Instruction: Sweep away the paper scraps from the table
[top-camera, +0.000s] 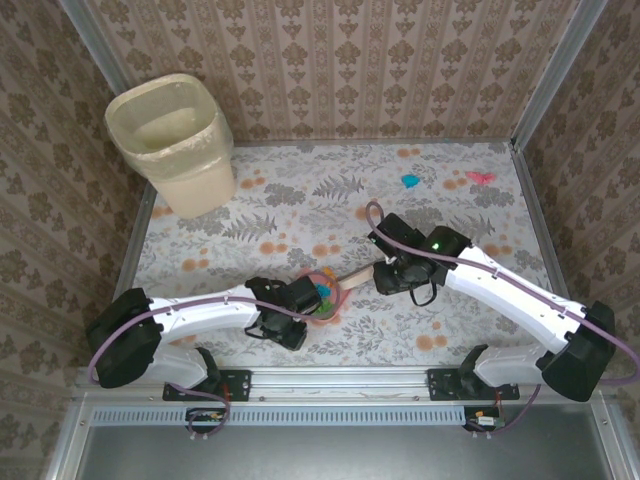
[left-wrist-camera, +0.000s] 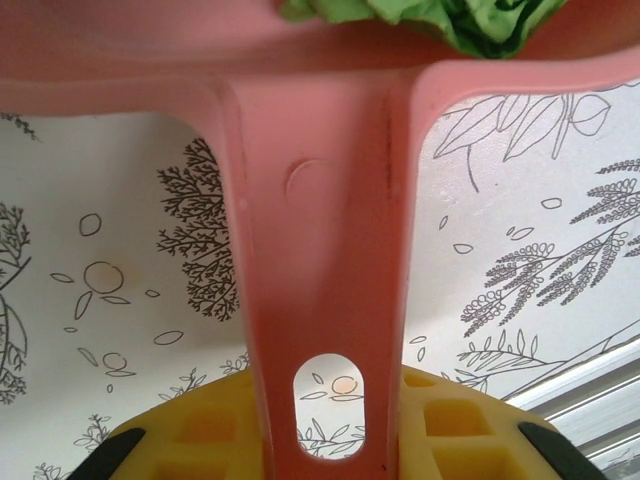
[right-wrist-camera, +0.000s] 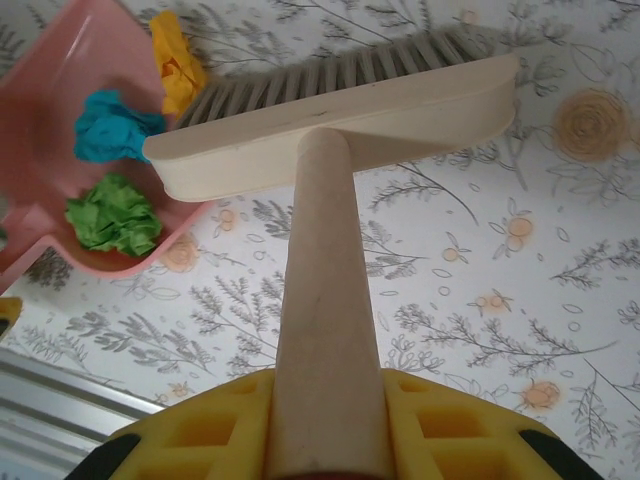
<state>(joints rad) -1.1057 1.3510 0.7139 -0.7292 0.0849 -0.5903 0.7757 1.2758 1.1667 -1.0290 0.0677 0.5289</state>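
Paper scraps (right-wrist-camera: 113, 213): green and blue bits lie inside the pink dustpan (right-wrist-camera: 60, 110), an orange bit at its open edge.
Loose scraps (top-camera: 410, 180): one blue and one pink, near each other at the far right of the tabletop (top-camera: 300, 200).
Brush (right-wrist-camera: 340, 110): bristles at the dustpan's open edge, beside the orange bit.
Left end effector (left-wrist-camera: 320, 440): clamped narrow on the dustpan handle.
Right end effector (right-wrist-camera: 325, 430): clamped narrow on the brush's pale handle.
Bin (top-camera: 175, 140): cream, far left corner.

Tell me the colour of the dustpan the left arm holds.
Pink: the flat plastic dustpan shows best in the left wrist view.
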